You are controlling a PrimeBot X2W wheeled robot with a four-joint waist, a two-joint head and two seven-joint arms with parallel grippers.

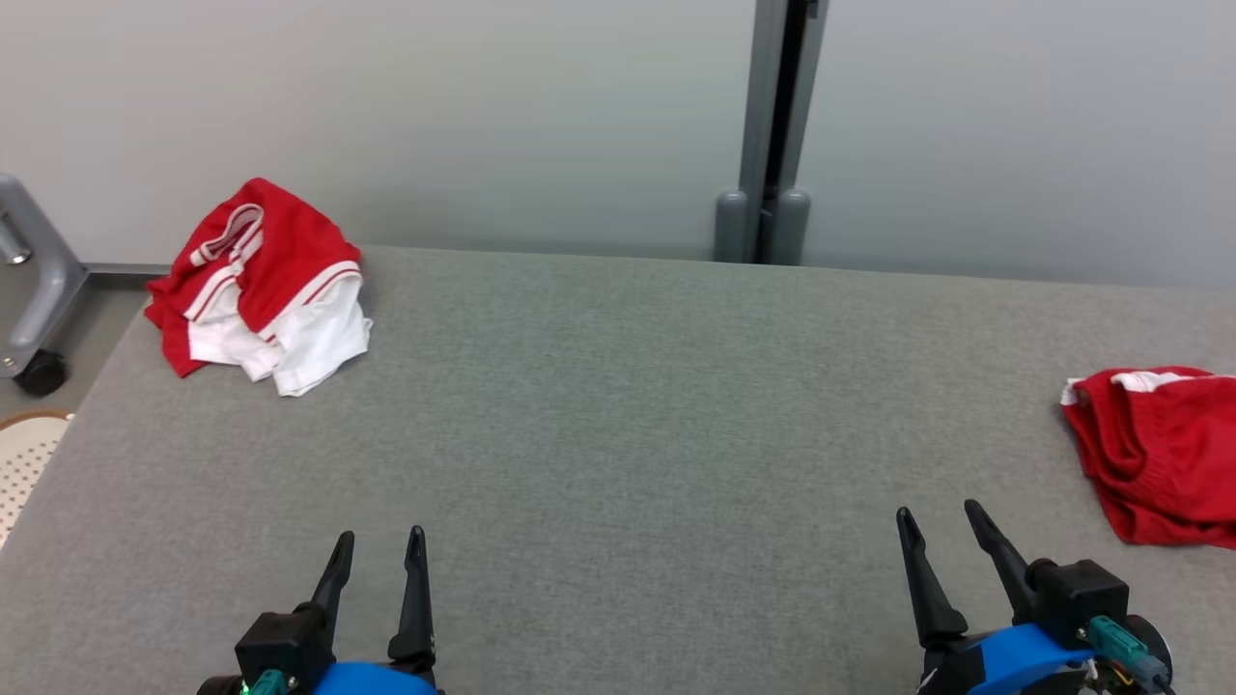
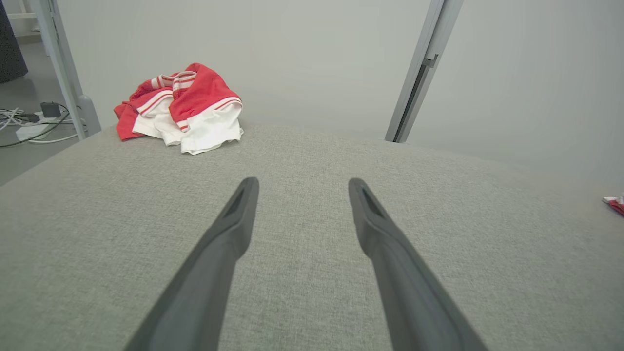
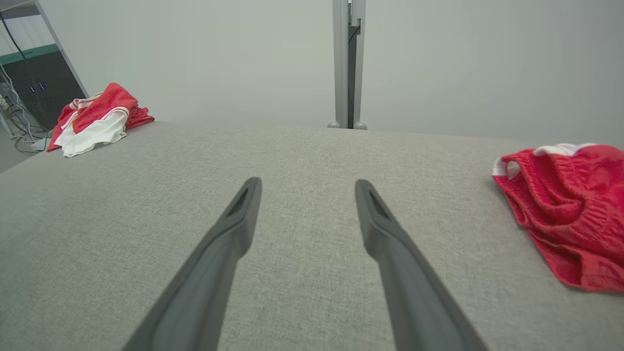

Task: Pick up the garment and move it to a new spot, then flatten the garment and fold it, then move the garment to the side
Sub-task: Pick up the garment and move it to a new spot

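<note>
Both sets of fingers stand spread wide with nothing between them. The left gripper (image 1: 381, 533) and the right gripper (image 1: 937, 509) hover over the near edge of the table (image 1: 618, 405), one toward its left end and one toward its right, fingertips pointing across the grey cloth top toward the far edge. The tips do not touch the cloth; no fabric is caught in either pair.

The table's whole middle lies bare and flat from the near edge to the far edge, which runs along a pale partition wall (image 1: 483, 116) with a grey post (image 1: 768, 145).

A red-and-white garment (image 1: 266, 280) sits bunched on the table's far-left corner, part of it lapping over the edge, well apart from the left fingers and ahead of them. A red garment (image 1: 1154, 449) with a white trim lies folded at the table's right edge, near the right fingers and just off to their outer side, not touching them.
</note>
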